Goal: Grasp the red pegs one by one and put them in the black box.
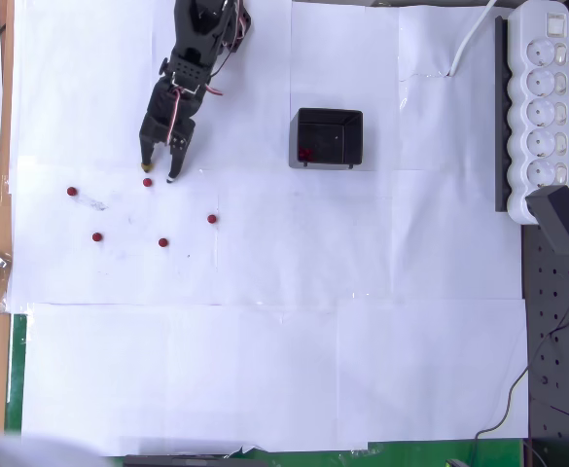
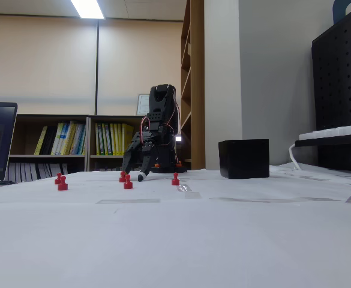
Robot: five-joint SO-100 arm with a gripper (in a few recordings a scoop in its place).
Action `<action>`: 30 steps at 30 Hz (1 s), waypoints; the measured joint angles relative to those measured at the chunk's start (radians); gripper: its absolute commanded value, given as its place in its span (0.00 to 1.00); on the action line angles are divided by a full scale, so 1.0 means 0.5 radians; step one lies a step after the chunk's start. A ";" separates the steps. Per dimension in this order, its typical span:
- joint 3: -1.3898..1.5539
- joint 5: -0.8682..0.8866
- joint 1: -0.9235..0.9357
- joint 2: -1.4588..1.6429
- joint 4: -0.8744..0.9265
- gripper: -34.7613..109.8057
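**White paper table – peg pickup check**

We see white paper sheets (image 1: 265,370) covering the table. Gripper (image 1: 158,172) is down, jaws apart, straddling one red peg (image 1: 147,182), nothing held. Four pegs lie loose nearby. Black box (image 1: 329,137), well to the right in overhead view, has red inside.

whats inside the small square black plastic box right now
In the overhead view, the small square black plastic box holds something red near its lower-left corner, likely red pegs; the count is unclear. The fixed view shows only its solid outer wall, hiding the interior.
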 measured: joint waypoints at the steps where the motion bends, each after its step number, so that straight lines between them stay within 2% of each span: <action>1: 0.025 0.000 0.000 0.018 0.003 0.36; 19: 0.206 -0.037 0.000 0.190 -0.009 0.35; 30: 0.202 -0.037 0.000 0.190 -0.009 0.24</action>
